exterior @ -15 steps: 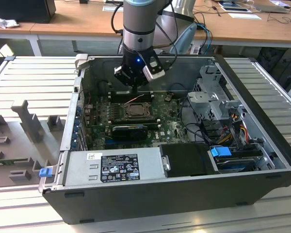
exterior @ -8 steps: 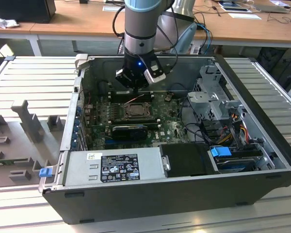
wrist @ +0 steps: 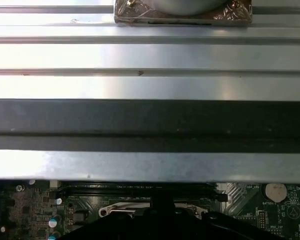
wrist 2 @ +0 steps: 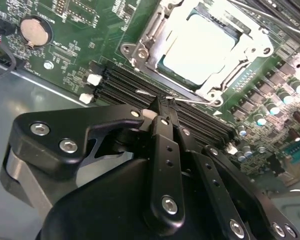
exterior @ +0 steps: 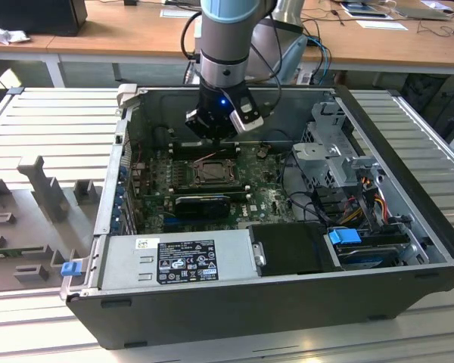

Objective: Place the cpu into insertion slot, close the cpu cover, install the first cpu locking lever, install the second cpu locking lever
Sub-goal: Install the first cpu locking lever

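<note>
Exterior view: arm came down vertically from above into open computer case (exterior: 408,227) on ribbed bench (exterior: 53,128), gripper (exterior: 221,134) hovering just above motherboard (exterior: 265,193), near the socket's far edge. Insertion slot (exterior: 211,172) mid-board, dark square with metal rim; black card (exterior: 203,204) just in front of it, power supply (exterior: 178,259) along near wall.

Second wrist view: gripper (wrist 2: 162,106) tilted toward board, jaws pinched together at the tips on a thin wire lever (wrist 2: 190,101) beside black memory slots (wrist 2: 125,87). Cpu (wrist 2: 200,47) seated in insertion slot, pale silvery top showing through window of cpu cover (wrist 2: 162,25), cover lying flat over it. Coin battery (wrist 2: 34,31) well apart at board corner.

First wrist view: ribbed bench and dark case wall (wrist: 150,125) across frame; motherboard strip below, cpu cover edge (wrist: 125,207) just beyond dark gripper body.
</note>
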Controlling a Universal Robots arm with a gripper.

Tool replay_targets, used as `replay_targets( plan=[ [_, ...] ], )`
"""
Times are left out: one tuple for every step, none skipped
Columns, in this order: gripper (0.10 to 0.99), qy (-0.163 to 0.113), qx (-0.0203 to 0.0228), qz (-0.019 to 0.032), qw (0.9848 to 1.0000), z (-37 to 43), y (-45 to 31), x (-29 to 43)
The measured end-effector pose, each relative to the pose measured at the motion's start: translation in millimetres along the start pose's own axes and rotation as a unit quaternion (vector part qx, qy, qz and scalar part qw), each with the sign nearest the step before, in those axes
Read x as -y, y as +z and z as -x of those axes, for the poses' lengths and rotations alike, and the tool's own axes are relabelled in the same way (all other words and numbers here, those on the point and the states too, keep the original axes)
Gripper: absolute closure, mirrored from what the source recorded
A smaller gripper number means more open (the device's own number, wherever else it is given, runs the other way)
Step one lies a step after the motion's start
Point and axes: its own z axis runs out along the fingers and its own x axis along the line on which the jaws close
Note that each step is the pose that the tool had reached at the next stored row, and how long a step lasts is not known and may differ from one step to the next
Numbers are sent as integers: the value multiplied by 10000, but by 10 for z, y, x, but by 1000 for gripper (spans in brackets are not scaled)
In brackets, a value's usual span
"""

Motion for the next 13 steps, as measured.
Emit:
replay_targets(
  plan=[
    [980, -2, 0, 0, 10000, 21, 8, -1],
    [980, -2, 0, 1, 10000, 29, 14, 0],
    [980, -3, 0, 0, 10000, 37, 25, 1],
    [980, -5, 0, 1, 10000, 41, 33, 1],
    [980, -7, -1, 0, 10000, 45, 38, 0],
    [980, -12, -2, 0, 10000, 49, 44, -1],
    [980, -16, -2, 0, 10000, 51, 49, -2],
    [980, -21, -2, 0, 10000, 54, 56, -2],
    [980, -24, -3, 0, 10000, 56, 62, -2],
    [980, -31, -4, 0, 10000, 60, 71, -1],
    [980, -33, -4, 0, 10000, 62, 77, -1],
    [980, -34, -5, 0, 10000, 64, 83, 0],
    [980, -36, -5, 0, 10000, 69, 90, 1]
  ],
)
